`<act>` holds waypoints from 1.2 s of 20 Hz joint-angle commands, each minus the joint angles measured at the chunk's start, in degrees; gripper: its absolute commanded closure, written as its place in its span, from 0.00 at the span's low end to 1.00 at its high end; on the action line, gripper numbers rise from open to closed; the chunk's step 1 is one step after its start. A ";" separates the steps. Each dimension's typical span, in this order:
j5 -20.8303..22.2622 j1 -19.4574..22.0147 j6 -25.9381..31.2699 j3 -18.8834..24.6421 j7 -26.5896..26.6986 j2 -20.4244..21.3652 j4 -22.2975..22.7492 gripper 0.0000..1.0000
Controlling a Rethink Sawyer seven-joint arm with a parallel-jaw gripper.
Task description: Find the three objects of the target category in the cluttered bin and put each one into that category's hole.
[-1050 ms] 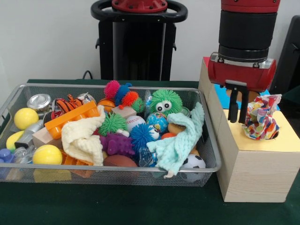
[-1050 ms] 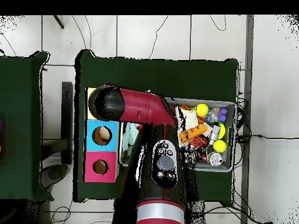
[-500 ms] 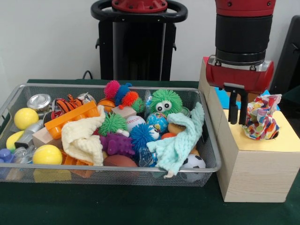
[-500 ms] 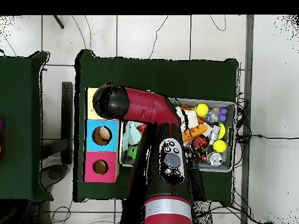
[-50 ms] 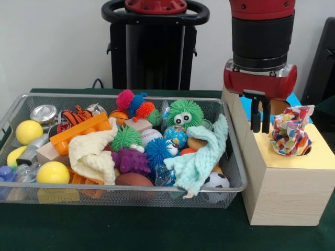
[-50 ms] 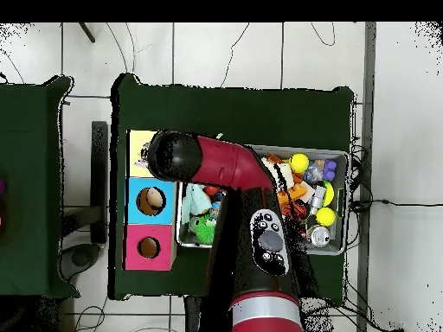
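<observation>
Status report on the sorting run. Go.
Gripper empty, fingers close together, above yellow box top. Patterned cloth sits bunched in yellow hole. Two cloths, cream and mint, lie in bin. Nothing blocking.

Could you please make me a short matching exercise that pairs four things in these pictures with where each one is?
Things:
1. patterned cloth
2. mint towel
3. cream towel
4. claw

Places:
A. lying in the basket, near its right side
B. hanging above the box, left of the patterned cloth
C. stuffed into the hole in the yellow box top
D. lying in the basket, left of the purple spiky toy

Pairs: 1-C, 2-A, 3-D, 4-B
</observation>
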State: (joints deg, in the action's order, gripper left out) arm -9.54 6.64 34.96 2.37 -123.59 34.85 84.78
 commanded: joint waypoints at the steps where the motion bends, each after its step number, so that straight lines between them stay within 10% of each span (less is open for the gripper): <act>1: 0.44 2.09 5.86 5.60 0.40 -0.65 7.21 1.00; 24: -2.26 -2.13 2.80 7.94 -6.44 2.77 10.79 1.00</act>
State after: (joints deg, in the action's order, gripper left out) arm -9.52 5.57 34.94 5.91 -123.59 36.53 92.08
